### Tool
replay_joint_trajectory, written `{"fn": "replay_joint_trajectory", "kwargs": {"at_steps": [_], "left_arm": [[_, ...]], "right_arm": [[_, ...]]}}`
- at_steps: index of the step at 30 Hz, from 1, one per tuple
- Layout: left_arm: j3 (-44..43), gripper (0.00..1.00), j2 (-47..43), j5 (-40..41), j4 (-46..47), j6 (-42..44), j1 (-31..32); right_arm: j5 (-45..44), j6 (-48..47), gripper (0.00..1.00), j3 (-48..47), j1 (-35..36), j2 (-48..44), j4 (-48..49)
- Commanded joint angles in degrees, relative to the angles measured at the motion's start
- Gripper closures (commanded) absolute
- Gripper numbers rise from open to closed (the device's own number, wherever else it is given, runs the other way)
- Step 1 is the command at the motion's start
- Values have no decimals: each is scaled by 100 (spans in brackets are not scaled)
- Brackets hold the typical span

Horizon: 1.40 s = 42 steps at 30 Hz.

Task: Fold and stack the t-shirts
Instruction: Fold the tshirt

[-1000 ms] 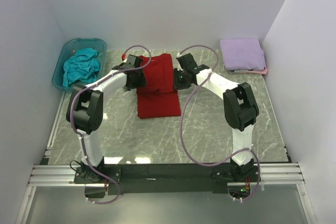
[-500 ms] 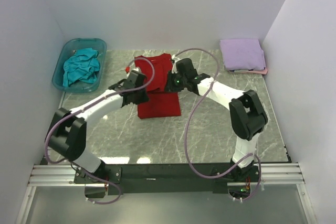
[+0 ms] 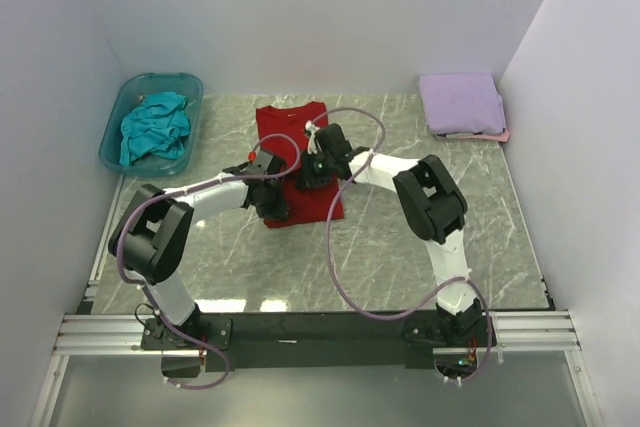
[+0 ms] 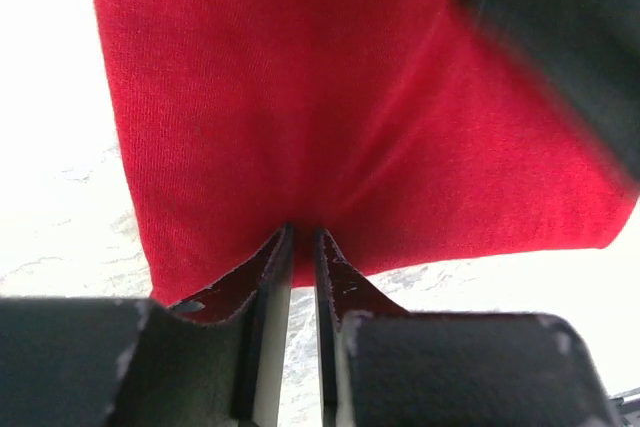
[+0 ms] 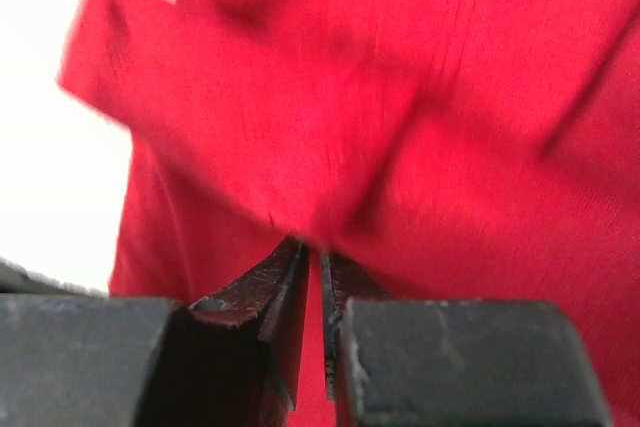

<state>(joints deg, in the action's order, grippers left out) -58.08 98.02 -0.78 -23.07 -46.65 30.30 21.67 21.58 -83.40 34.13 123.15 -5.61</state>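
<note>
The deep red t-shirt [image 3: 288, 129] lies lengthwise on the middle of the table. My left gripper [image 3: 277, 203] sits over its near left part and is shut on a pinch of red cloth [image 4: 330, 107], which bunches at the fingertips [image 4: 303, 237]. My right gripper [image 3: 309, 174] is close beside it on the shirt's right half, shut on a fold of the same cloth [image 5: 400, 97] at its tips [image 5: 316, 252]. A lavender t-shirt [image 3: 460, 100] lies folded at the back right on a pale pink one [image 3: 497, 135]. The teal t-shirt [image 3: 155, 127] is crumpled in the tub.
The translucent blue-green tub [image 3: 119, 112] stands at the back left against the wall. White walls close in the table on three sides. The right gripper's dark body [image 4: 565, 37] shows blurred at the upper right of the left wrist view.
Both grippers have come from the shirt's outer edges inward and nearer, onto the cloth. Their jaws have closed on the red shirt.
</note>
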Motion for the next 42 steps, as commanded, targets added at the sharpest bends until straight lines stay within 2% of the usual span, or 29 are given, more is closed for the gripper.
{"fn": "replay_joint_trajectory", "kwargs": {"at_steps": [1,5,8,10,13,16,18,21,25,30,36,42], "left_arm": [[77,80,42,-238,-48,-28,2],[236,80,-46,-300,-31,-63,2],[263,77,-134,-353,48,-28,2],[114,75,-151,-353,31,-19,2],[-132,72,-335,-283,-40,-11,-16],[-247,68,-738,-116,197,-10,-164],[-230,67,-924,-159,600,-2,-323],[-177,68,-1039,-430,1319,16,-892],[-475,71,-400,-861,2025,86,-1271],[-1168,72,655,-1003,2245,130,-1597],[-1521,72,1833,-1153,2421,69,-1948],[-1232,68,1792,-1328,2615,-19,-2222]], "right_arm": [[-312,-154,84,-782,-195,278,219],[-488,-85,82,-1966,-441,788,-19],[-279,-14,78,-2714,-609,1105,-256],[-155,-5,75,-2918,-644,1080,-431],[248,65,70,-2464,-688,545,-136],[802,424,68,-1342,-785,-53,286],[1066,618,68,-900,-855,-386,533],[1506,1049,68,-275,-978,-547,1279],[1822,1313,67,-300,-1154,-319,1439],[2113,1726,67,-555,-1400,392,1720],[2297,2297,67,-801,-1716,1192,2055],[2315,2728,68,-617,-1892,1299,2414]]}}
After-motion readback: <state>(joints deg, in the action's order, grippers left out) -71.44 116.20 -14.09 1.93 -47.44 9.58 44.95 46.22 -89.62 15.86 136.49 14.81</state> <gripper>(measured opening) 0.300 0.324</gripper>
